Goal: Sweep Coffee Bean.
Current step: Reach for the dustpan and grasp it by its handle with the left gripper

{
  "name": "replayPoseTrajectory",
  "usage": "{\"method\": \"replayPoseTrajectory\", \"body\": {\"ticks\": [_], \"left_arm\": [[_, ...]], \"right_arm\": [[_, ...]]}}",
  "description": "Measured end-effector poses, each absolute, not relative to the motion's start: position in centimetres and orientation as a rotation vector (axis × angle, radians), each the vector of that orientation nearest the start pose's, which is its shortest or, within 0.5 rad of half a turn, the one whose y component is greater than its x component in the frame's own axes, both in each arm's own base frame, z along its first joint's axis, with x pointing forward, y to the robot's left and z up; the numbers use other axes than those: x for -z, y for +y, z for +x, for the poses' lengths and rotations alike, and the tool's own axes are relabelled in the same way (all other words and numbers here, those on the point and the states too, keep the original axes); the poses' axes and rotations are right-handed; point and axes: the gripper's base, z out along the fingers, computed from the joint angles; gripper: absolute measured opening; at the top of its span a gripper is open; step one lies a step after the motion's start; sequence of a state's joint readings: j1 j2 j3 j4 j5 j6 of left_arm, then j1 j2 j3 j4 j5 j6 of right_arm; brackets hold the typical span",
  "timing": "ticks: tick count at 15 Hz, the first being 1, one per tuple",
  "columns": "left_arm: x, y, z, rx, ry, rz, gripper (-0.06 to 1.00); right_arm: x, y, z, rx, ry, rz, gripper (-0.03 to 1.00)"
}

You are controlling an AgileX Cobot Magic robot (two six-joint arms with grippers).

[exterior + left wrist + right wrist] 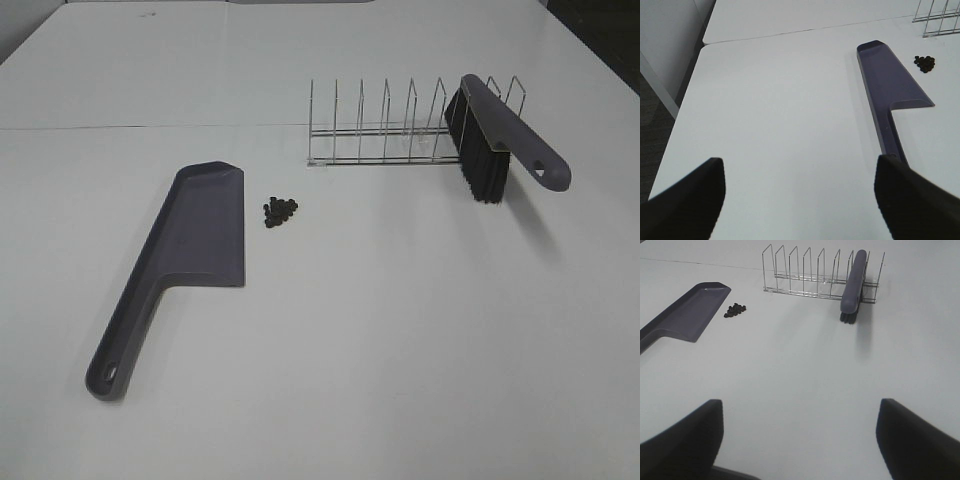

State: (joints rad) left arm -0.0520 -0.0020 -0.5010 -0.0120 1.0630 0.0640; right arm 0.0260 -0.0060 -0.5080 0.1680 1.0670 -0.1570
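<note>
A small heap of dark coffee beans (280,211) lies on the white table (400,330), just right of the grey-purple dustpan (200,235), whose handle points toward the front left. A grey-purple brush (500,135) with black bristles leans in the right end of a wire rack (385,125). Neither arm shows in the exterior high view. My left gripper (800,200) is open and empty, well short of the dustpan (890,85) and the beans (924,63). My right gripper (800,440) is open and empty too, facing the brush (852,282), the beans (735,310) and the dustpan (687,315) from a distance.
The wire rack (810,270) has several upright dividers and stands behind the beans. A seam (150,127) runs across the table behind the dustpan. The table's left edge and the floor beyond it (660,130) show in the left wrist view.
</note>
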Motion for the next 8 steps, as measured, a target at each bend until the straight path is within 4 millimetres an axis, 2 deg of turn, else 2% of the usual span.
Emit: {"method": "replayPoseTrajectory", "body": {"ticks": [8], "left_arm": [[-27.74,-0.07,-0.55,0.007,2.04,0.119,0.76]], "right_arm": [[-27.99,1.31,-0.8,-0.118,2.018,-0.195,0.71]]}}
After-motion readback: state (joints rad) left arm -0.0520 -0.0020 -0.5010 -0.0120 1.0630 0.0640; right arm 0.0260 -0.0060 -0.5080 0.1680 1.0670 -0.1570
